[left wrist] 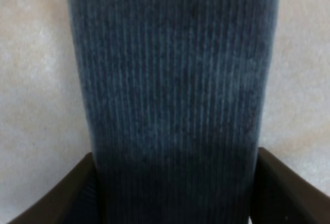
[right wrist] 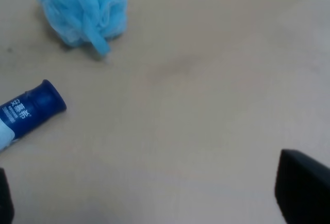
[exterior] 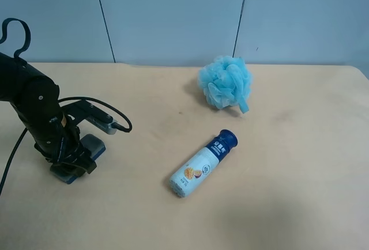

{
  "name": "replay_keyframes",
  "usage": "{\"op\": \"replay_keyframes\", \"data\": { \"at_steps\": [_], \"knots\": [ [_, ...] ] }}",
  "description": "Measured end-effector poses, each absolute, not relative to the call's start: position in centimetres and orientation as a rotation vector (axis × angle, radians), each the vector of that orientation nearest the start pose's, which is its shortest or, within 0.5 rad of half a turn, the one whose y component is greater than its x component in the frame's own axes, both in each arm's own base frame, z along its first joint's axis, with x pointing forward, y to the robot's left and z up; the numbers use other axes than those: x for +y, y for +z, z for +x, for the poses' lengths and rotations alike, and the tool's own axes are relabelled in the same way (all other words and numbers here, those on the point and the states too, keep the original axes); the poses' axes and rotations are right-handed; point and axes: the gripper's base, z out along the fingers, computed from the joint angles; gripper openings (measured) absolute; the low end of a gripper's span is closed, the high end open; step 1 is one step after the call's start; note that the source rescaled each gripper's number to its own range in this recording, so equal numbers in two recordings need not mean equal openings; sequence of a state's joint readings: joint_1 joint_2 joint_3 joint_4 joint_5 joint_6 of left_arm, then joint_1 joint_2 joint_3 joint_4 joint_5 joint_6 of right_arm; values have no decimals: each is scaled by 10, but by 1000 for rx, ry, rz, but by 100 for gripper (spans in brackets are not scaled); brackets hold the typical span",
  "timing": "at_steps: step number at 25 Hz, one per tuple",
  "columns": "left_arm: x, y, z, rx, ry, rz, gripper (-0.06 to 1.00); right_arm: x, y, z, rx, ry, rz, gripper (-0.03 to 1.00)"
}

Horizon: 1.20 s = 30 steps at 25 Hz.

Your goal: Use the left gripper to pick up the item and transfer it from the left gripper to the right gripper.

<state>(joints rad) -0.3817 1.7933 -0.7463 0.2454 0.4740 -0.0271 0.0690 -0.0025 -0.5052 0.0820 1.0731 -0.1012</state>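
The item (exterior: 93, 144), a flat dark grey-green felt block, lies on the tan table (exterior: 288, 163) at the exterior high view's left. The left gripper (exterior: 72, 161) points down over it, on the bulky black arm, and hides its middle. In the left wrist view the item (left wrist: 175, 69) fills the picture, and the gripper (left wrist: 175, 157) has a finger (left wrist: 56, 198) against each long side, shut on it. The right gripper (right wrist: 149, 193) is open and empty above bare table; only its two fingertips (right wrist: 304, 188) show. It is out of the exterior high view.
A white bottle with a navy cap (exterior: 203, 163) lies on its side mid-table; its cap end also shows in the right wrist view (right wrist: 31, 108). A fluffy light-blue mesh puff (exterior: 225, 82) sits at the back, also in the right wrist view (right wrist: 82, 10). A light-blue wall stands behind the table.
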Motion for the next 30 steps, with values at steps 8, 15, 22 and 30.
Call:
{"op": "replay_keyframes", "data": {
  "at_steps": [8,15,22,30],
  "knots": [
    [-92,110,258,2865,151,832,0,6,278,-7,2039,78,-179,100],
    [-86,168,249,2757,181,854,0,6,278,-7,2039,78,-179,100],
    [-81,238,242,2702,225,944,0,6,278,-7,2039,78,-179,100],
    [-119,251,227,2610,207,1217,0,6,278,-7,2039,78,-179,100]
  ]
}}
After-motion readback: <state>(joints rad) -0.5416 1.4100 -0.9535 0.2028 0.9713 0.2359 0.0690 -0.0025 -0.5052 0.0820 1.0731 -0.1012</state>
